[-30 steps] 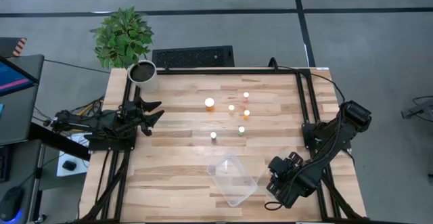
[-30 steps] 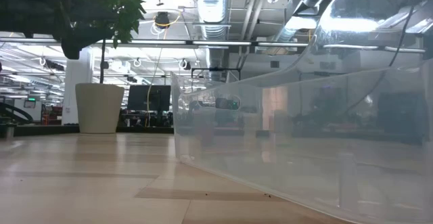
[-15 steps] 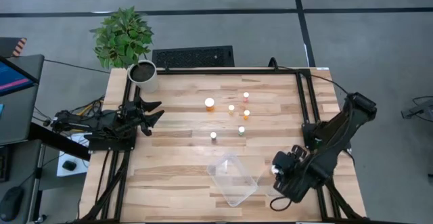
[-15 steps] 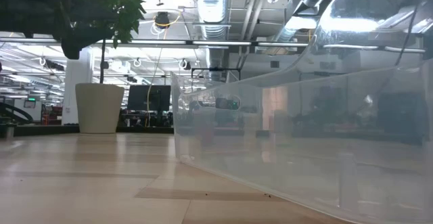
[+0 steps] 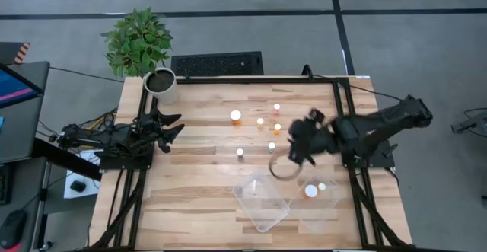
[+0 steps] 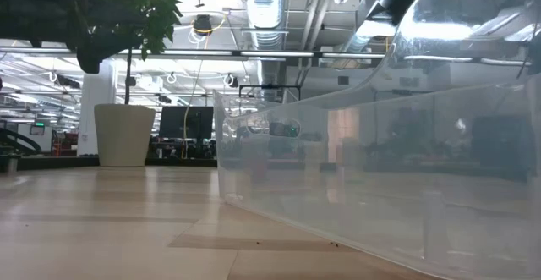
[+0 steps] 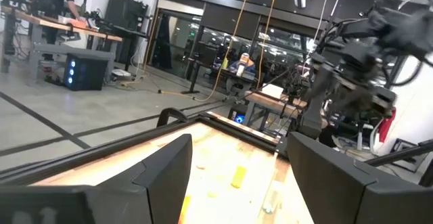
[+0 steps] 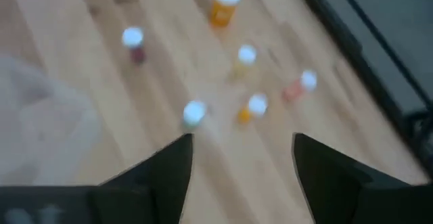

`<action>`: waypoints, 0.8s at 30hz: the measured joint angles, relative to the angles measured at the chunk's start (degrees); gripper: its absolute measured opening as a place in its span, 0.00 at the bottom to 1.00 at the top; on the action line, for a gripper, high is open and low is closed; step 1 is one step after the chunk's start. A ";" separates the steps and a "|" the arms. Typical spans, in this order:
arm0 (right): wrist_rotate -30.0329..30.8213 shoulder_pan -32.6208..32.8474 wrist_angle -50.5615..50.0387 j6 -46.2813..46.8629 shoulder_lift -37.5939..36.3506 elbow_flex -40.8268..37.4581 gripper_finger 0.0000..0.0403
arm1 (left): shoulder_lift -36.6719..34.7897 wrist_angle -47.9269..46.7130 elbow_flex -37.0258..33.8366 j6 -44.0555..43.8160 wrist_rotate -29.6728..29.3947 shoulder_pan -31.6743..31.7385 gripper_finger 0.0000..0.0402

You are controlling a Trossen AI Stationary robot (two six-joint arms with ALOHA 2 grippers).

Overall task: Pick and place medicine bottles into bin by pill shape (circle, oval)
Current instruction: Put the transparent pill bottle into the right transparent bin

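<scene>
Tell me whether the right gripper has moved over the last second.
Yes. The right gripper has swung from the table's near right corner, beside the clear bin, up and inward, and now sits open just right of the medicine bottles.

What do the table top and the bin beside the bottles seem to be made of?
Table top: looks like pale wood with a smooth finish; plank strips and grain lines show.
Bin: probably clear plastic, glossy; the boards show through its walls.

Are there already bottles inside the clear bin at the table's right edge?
Yes: the high view shows two white-capped bottles standing inside the right-hand clear bin, while the other clear bin beside it holds none.
</scene>
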 joint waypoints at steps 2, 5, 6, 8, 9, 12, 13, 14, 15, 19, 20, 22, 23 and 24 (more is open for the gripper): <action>-3.39 -5.51 6.10 -7.70 0.95 0.00 0.65 | 0.01 0.02 0.00 -0.02 0.00 0.01 0.59; -8.89 -12.59 15.04 -16.96 3.32 -0.02 0.65 | 0.02 0.02 0.00 -0.02 0.00 0.00 0.59; -11.73 -14.48 17.94 -19.52 4.09 0.02 0.65 | 0.02 -0.01 0.00 -0.02 0.04 -0.02 0.59; -17.07 -17.76 21.00 -23.21 6.49 -0.08 0.65 | 0.00 -0.01 0.00 -0.07 0.03 0.00 0.59; -20.37 -18.91 23.06 -24.35 7.77 -0.07 0.65 | 0.00 -0.22 0.00 -0.09 0.06 -0.01 0.59; -28.88 -20.70 26.20 -26.78 12.08 -0.08 0.65 | 0.14 -0.58 -0.02 -0.48 0.33 0.00 0.59; -30.68 -20.69 28.65 -27.65 13.66 -0.07 0.65 | 0.28 -0.68 -0.02 -0.70 0.46 0.00 0.59; -32.00 -20.59 30.07 -28.56 15.32 -0.07 0.65 | 0.30 -1.10 -0.03 -0.79 0.58 0.01 0.59; -32.71 -20.31 31.10 -29.73 17.15 -0.07 0.65 | 0.39 -1.15 -0.04 -0.89 0.70 0.00 0.59; -35.55 -18.06 39.21 -33.94 23.80 -0.06 0.65 | 0.79 -1.42 -0.04 -1.05 1.14 0.00 0.59; -36.07 -17.38 40.29 -34.58 25.18 0.10 0.65 | 0.80 -1.41 -0.04 -1.10 1.15 0.01 0.59; -36.12 -16.24 41.58 -34.99 27.93 1.10 0.65 | 0.74 -1.49 -0.04 -1.12 1.16 0.01 0.59; -36.17 -15.77 41.77 -35.25 29.14 1.73 0.65 | 0.74 -1.49 -0.04 -1.12 1.16 -0.01 0.59; -36.17 -15.42 41.23 -35.75 30.13 2.38 0.65 | 0.74 -1.49 -0.04 -1.16 1.16 -0.02 0.59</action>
